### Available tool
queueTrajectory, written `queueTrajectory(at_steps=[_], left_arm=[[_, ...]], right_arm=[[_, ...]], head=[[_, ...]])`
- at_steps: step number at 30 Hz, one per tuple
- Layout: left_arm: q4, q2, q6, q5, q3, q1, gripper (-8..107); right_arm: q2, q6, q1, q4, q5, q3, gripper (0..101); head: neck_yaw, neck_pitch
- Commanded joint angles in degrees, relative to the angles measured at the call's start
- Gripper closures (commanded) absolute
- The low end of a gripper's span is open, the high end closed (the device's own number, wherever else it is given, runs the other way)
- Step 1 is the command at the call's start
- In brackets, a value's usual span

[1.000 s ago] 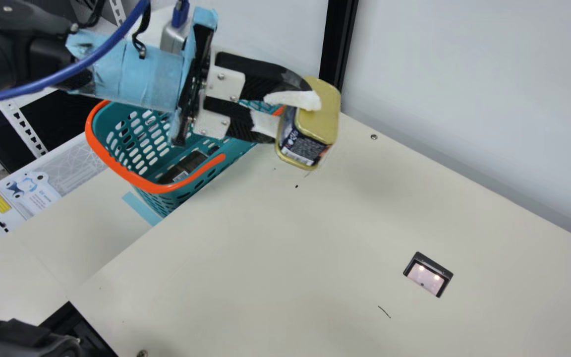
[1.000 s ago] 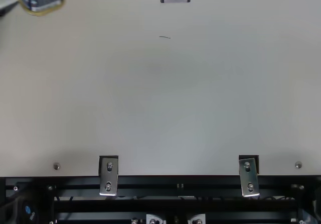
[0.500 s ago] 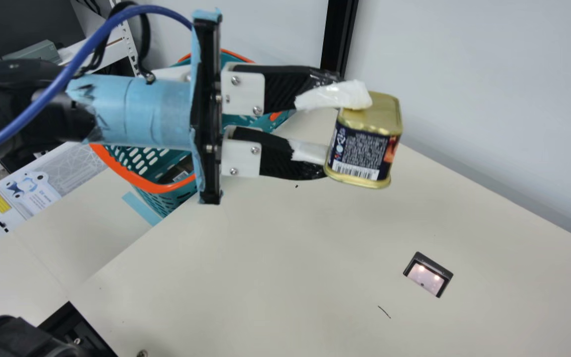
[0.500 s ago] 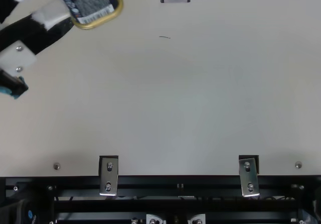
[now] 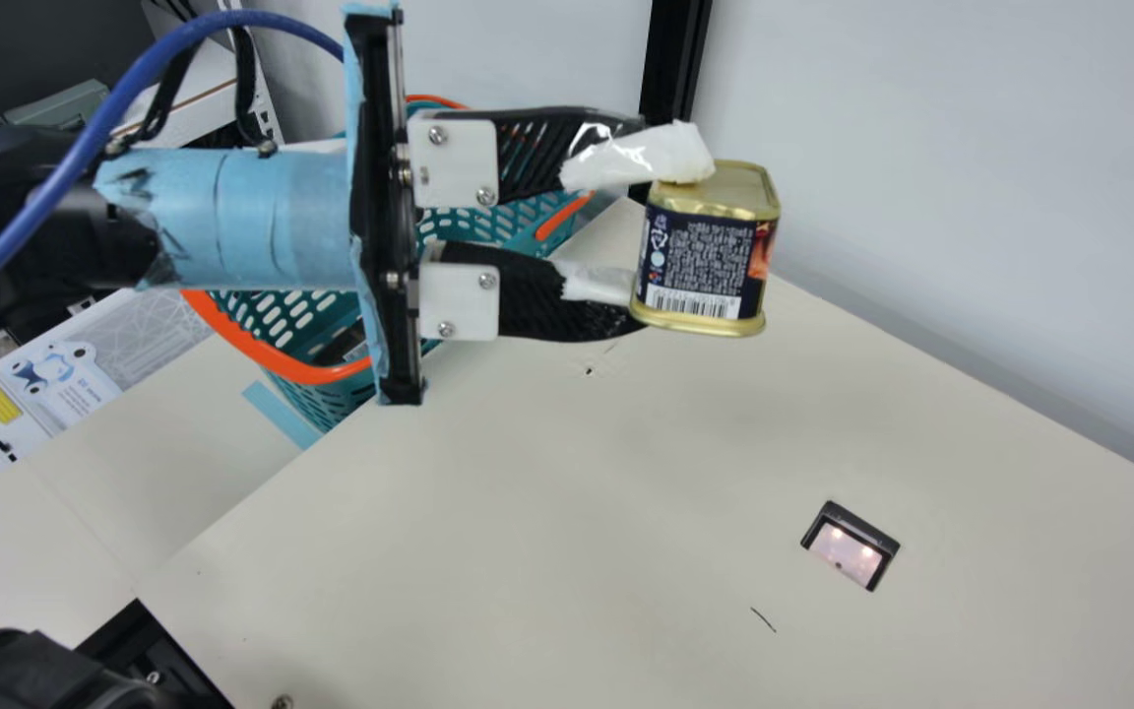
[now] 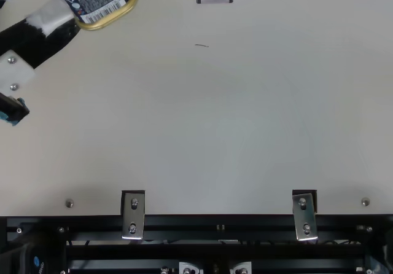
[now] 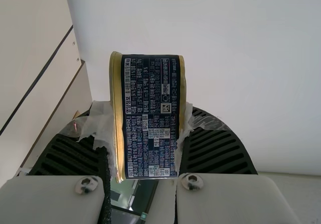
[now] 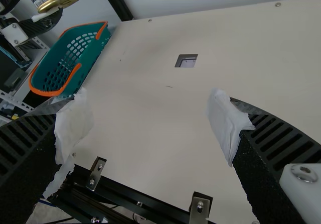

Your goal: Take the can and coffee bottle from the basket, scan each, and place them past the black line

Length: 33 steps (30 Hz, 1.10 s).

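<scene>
In the main view my left gripper point(image 5: 661, 222) is shut on the can point(image 5: 703, 251), a gold-rimmed dark blue tin held above the table's far left part. The can point(image 6: 98, 0) shows at the top left of the top view, barcode side visible. Up close, the left gripper point(image 7: 146, 128) pinches the can point(image 7: 151, 116) between its two taped fingers. The basket point(image 5: 301, 369), teal with an orange rim, stands behind and below that arm; a dark item lies inside, partly hidden. My right gripper point(image 8: 150, 121) is open over the table, nothing between its fingers.
A lit scanner window point(image 5: 849, 547) is set into the cream table point(image 5: 528, 551). A wall and a black post point(image 5: 670, 79) rise along the far side. Metal brackets point(image 6: 133, 215) sit on the near black rail.
My left arm first swung right with the can and turned its barcode side toward the main view, then shifted slightly back left and up in that view. The basket stays put.
</scene>
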Motion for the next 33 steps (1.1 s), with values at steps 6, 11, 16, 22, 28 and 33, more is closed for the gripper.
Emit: queueTrajectory(at_steps=[6,11,16,22,28,33], left_arm=[[0.0,-1.1,-0.9,0.0,0.9,-0.3,89],[0.0,-3.5,-3.0,0.1,2.2,-0.2,89],[-0.1,-5.9,-4.7,0.1,2.9,-0.2,89],[-0.9,-8.1,-6.4,0.1,3.5,-0.7,89],[-1.5,-9.9,-7.9,0.1,4.0,-0.9,89],[-1.5,-9.9,-8.0,0.3,3.9,-0.9,89]], right_arm=[[0.0,0.0,0.0,0.0,0.0,0.0,0],[0.0,0.0,0.0,0.0,0.0,0.0,0],[0.0,0.0,0.0,0.0,0.0,0.0,0],[0.0,0.0,0.0,0.0,0.0,0.0,0],[0.0,0.0,0.0,0.0,0.0,0.0,0],[0.0,0.0,0.0,0.0,0.0,0.0,0]], head=[[1.0,-1.4],[1.0,-1.4],[1.0,-1.4],[1.0,-1.4],[1.0,-1.4],[1.0,-1.4]])
